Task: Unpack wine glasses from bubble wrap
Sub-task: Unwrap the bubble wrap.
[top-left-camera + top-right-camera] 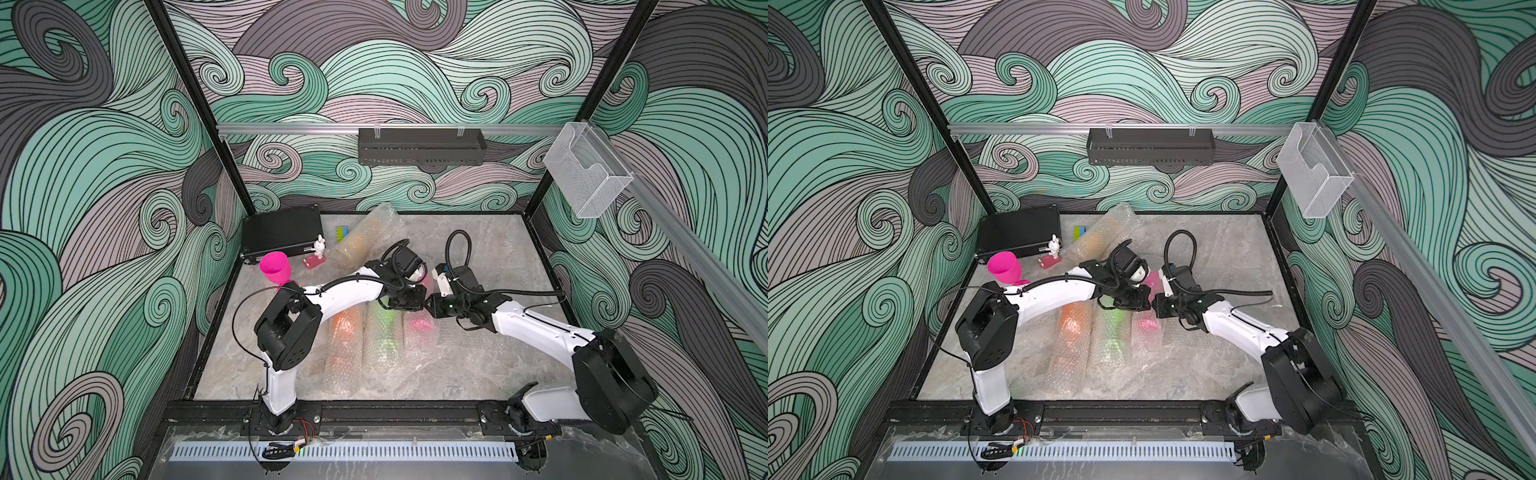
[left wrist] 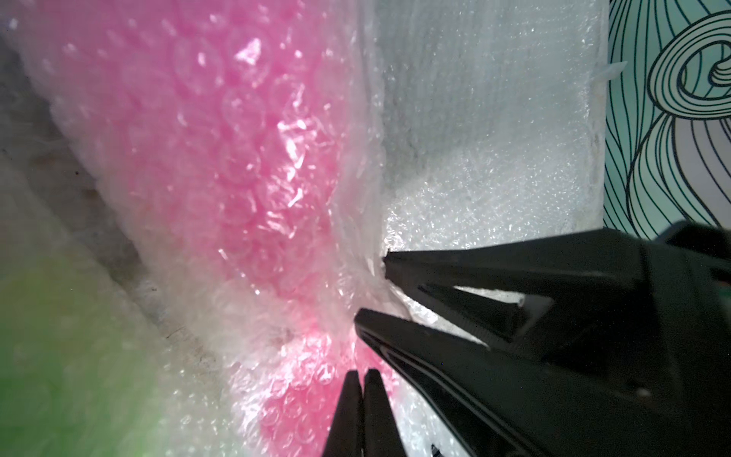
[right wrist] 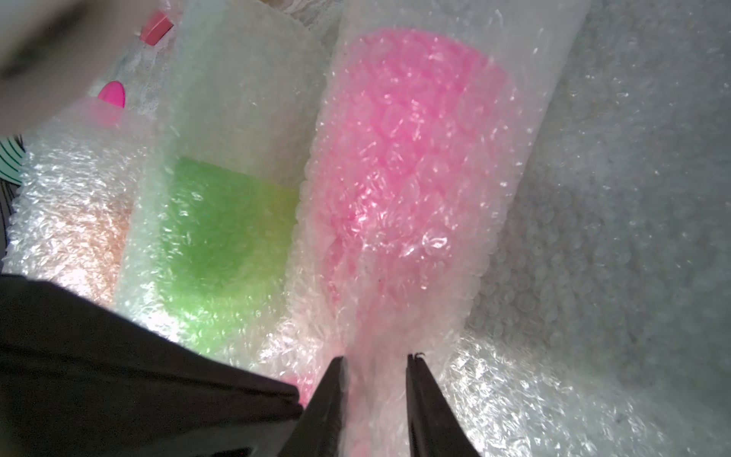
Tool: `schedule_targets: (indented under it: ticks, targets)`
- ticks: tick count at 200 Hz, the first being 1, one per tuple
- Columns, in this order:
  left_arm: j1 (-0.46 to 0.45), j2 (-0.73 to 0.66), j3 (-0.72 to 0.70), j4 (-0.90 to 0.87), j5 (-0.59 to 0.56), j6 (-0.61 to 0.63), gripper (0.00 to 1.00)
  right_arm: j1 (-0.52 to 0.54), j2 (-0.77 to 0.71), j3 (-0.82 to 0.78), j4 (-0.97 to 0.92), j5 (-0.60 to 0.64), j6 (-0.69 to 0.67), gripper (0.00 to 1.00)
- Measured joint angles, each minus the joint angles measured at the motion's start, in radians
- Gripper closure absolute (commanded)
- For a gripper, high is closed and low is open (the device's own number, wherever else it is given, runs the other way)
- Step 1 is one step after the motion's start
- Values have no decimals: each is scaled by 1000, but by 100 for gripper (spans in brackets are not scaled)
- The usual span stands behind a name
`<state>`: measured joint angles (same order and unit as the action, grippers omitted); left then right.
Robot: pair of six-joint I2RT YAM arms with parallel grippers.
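Left jaws together, tips resting on the bubble wrap sleeve (image 2: 245, 158) that holds a magenta goblet (image 3: 415, 158); whether film is pinched cannot be told. Right jaws apart, straddling that sleeve's narrow middle. The sleeve lies in the middle of the bench (image 1: 498, 365), touching a second sleeve with a lime green goblet (image 3: 221, 229); beyond it a third holds an orange goblet (image 1: 345, 328). An unwrapped magenta goblet (image 1: 275, 266) stands upright at far left, beside a black case (image 1: 282, 232).

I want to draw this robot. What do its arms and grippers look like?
The left arm and right arm: white shells, chunky black joints, black ribbed cables alongside. The left gripper and right gripper: two slim, pointed black fingers each.
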<state>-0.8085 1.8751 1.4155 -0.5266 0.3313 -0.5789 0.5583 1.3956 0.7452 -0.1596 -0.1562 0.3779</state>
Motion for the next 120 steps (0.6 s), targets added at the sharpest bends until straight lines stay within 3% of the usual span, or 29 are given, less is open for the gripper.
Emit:
schedule_targets:
  ticks: [23,48,77,120]
  targets:
    - [0,-8,0,-6,-11,10,100,0,0,0,-8,13,-3,87]
    - [2,-21,0,-21,-24,19,100,0,-4,-2,-10,18,-7,90]
    - [10,-29,-5,-35,-35,35,72,0,-21,-20,1,12,-7,90]
    - [35,-24,-31,-59,-40,47,63,-10,-29,-53,35,-31,-1,90]
